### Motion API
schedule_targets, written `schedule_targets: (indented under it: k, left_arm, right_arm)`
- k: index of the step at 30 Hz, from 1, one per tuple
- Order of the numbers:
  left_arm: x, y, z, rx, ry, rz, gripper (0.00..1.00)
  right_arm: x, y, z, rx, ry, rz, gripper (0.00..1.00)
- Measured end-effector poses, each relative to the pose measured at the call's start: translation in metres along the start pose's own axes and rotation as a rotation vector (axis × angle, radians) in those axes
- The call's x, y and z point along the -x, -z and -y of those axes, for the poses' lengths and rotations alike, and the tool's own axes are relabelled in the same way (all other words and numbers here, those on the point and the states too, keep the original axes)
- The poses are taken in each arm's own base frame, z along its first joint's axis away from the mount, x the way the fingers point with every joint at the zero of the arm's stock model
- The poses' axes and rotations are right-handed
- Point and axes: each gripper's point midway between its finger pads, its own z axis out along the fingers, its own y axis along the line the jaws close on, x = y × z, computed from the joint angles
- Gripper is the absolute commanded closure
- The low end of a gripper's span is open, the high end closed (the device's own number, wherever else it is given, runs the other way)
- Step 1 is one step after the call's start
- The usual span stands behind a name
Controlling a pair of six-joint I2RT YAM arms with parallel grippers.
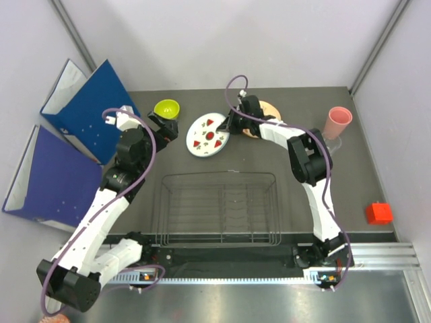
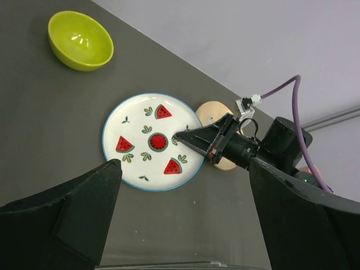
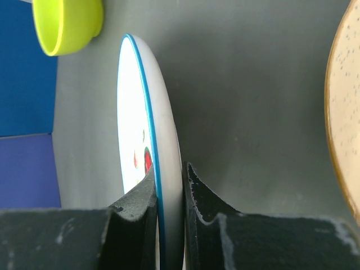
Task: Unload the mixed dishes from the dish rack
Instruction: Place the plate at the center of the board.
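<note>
Right wrist: R gripper (image 3: 170, 175) pinches watermelon plate (image 3: 132, 112) rim; L gripper (image 2: 184, 165) spread wide, empty.

Centre: white round plate with red watermelon marks and blue rim (image 2: 143, 152), against the dark grey counter (image 2: 50, 118). At 10 o'clock, well apart: small lime-green bowl (image 2: 80, 40). The right hand (image 2: 181, 136) grips the plate's rim at 3 o'clock, with a pale tan round plate (image 2: 212, 111) partly hidden behind it. The left hand (image 2: 184, 166) has its fingers (image 2: 84, 214) spread wide at 6 o'clock.

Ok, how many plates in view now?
2. The watermelon plate is at back centre, rim pinched by the right gripper; the tan plate lies partly hidden behind that gripper.
</note>
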Motion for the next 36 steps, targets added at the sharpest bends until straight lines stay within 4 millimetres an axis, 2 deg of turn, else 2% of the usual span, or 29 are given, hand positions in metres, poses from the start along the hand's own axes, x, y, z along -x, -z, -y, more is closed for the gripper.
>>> schedule_targets:
  k: [6,12,16,17,18,24,28,34,36]
  left_arm:
    - [-0.011,-0.004,-0.004,0.006,-0.010,-0.033,0.01]
    - [-0.016,-0.005,-0.007,0.007,-0.013,-0.050,0.01]
    - [-0.020,-0.006,-0.006,0.003,-0.014,-0.065,0.01]
    - [-0.021,-0.007,-0.007,0.003,-0.014,-0.067,0.01]
    - [-0.022,-0.007,-0.007,0.004,-0.015,-0.071,0.01]
    - [-0.030,-0.008,-0.010,0.003,-0.014,-0.097,0.01]
    - [-0.033,-0.007,-0.010,0.000,-0.010,-0.105,0.01]
    - [-0.034,-0.007,-0.009,-0.005,-0.005,-0.112,0.01]
    - [-0.035,-0.007,-0.009,-0.008,-0.003,-0.116,0.01]
  right_arm:
    - [0.004,-0.010,-0.001,-0.007,0.009,-0.017,1.00]
    - [0.003,-0.015,-0.002,-0.003,0.011,-0.027,0.82]
    - [0.002,-0.015,-0.004,0.005,0.012,-0.031,0.85]
    - [0.002,-0.015,-0.004,0.005,0.012,-0.032,1.00]
    - [0.002,-0.015,-0.003,0.003,0.011,-0.033,1.00]
    - [-0.006,-0.017,0.000,0.008,0.003,-0.037,1.00]
    - [-0.012,-0.019,-0.006,0.017,0.009,-0.048,1.00]
    - [-0.032,-0.022,-0.022,0.033,0.020,-0.093,1.00]
    - [-0.038,-0.022,-0.024,0.033,0.020,-0.110,0.87]
